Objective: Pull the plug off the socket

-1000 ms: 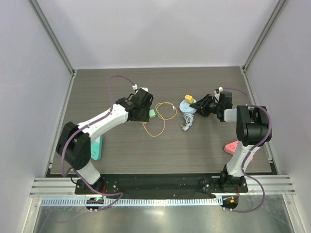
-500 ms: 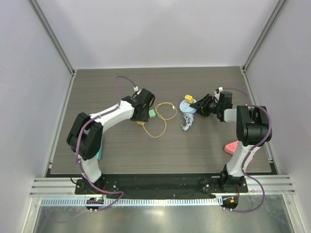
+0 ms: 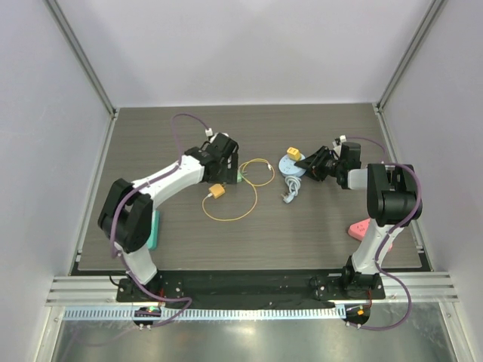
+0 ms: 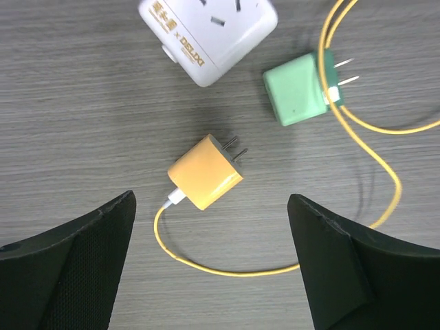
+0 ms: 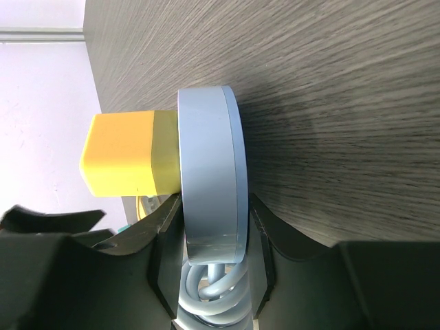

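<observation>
An orange plug (image 4: 206,172) on a yellow cable (image 4: 275,271) lies flat on the table, prongs bare, apart from the white socket cube (image 4: 208,31). My left gripper (image 4: 210,227) hovers open above the plug, its fingers wide on either side and touching nothing. From above, the orange plug (image 3: 216,191) lies just in front of the left gripper (image 3: 225,162). My right gripper (image 5: 210,240) is shut on the rim of a round blue socket (image 5: 210,172) with a yellow plug (image 5: 127,155) seated in it.
A green plug (image 4: 297,89) lies beside the white cube with the yellow cable looped past it. A grey coiled cable (image 3: 290,192) trails from the blue socket (image 3: 289,164). A teal object (image 3: 153,230) sits at the left, a pink one (image 3: 359,226) at the right.
My left gripper has opened and let go of the orange plug, which now lies on the table with its cable spread in a wider loop. The right arm has not moved.
</observation>
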`<state>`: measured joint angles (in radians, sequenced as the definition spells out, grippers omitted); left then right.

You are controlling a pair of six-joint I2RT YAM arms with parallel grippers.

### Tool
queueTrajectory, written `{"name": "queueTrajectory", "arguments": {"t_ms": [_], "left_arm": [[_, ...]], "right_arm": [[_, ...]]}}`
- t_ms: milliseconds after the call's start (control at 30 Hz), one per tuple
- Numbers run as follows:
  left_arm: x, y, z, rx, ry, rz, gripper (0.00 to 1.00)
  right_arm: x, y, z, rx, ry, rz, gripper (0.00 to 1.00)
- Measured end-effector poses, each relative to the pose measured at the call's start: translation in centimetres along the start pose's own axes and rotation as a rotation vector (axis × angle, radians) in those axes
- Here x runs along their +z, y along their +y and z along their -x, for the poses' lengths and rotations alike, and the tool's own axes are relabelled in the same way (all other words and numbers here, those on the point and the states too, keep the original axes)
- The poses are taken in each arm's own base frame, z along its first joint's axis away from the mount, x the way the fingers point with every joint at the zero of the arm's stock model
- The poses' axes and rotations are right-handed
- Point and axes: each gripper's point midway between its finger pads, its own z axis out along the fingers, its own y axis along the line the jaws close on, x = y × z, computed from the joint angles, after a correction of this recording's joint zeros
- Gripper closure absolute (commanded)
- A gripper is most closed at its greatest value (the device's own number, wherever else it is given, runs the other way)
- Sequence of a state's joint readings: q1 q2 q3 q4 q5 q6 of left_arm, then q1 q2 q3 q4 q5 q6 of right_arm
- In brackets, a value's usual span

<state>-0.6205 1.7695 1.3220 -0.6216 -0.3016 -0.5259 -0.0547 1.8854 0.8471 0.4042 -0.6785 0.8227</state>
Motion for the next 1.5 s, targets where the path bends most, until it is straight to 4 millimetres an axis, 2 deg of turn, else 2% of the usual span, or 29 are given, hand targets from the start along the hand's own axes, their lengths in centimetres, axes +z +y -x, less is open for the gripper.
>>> {"name": "queueTrajectory", "arguments": {"t_ms": [167,267,367,467,567,667,900,1000,1133,1233,1500], "left_arm": [[-4.1,0.0,2.7,-0.034,-0.110,-0.059,0.08],[-6.4,-1.1,4.5,-0.047,-0.159,-0.140,0.14],[-7.9,-4.1,7.0,-0.070,-0.208,-0.285,0.18],[-8.4,-7.7,9.0,-0.083,-0.209,-0.430,0.18],[-7.4,-11.6,11.3,-0.079,-0.208,-0.539,0.17],[-4.9,-15.1,12.4,-0.065,-0.188,-0.596,0.16],[1.9,-22.3,10.6,0.028,-0.145,-0.617,0.10],[3.7,-24.0,9.2,0.048,-0.140,-0.621,0.11],[5.2,-25.1,8.5,0.055,-0.142,-0.624,0.15],[6.1,-25.2,9.0,0.043,-0.163,-0.620,0.19],[6.0,-25.2,10.3,0.028,-0.212,-0.610,0.44]], "right_arm": [[0.0,0.0,0.0,-0.002,0.000,0.003,0.99],[0.0,0.0,0.0,-0.002,0.000,0.003,0.99],[0.0,0.1,0.0,-0.003,0.000,0.003,0.99],[0.0,0.1,0.0,-0.003,0.000,0.004,0.99],[0.1,0.1,-0.1,-0.003,0.004,0.008,0.99],[0.1,0.1,-0.1,-0.003,0.007,0.014,0.99],[0.1,0.1,-0.2,-0.004,0.015,0.023,0.99],[0.2,0.0,-0.2,-0.003,0.021,0.031,0.99],[0.2,0.0,-0.3,-0.002,0.029,0.043,0.99],[0.2,0.0,-0.3,-0.002,0.028,0.044,0.99],[0.3,0.1,-0.2,-0.006,0.026,0.047,0.99]]}}
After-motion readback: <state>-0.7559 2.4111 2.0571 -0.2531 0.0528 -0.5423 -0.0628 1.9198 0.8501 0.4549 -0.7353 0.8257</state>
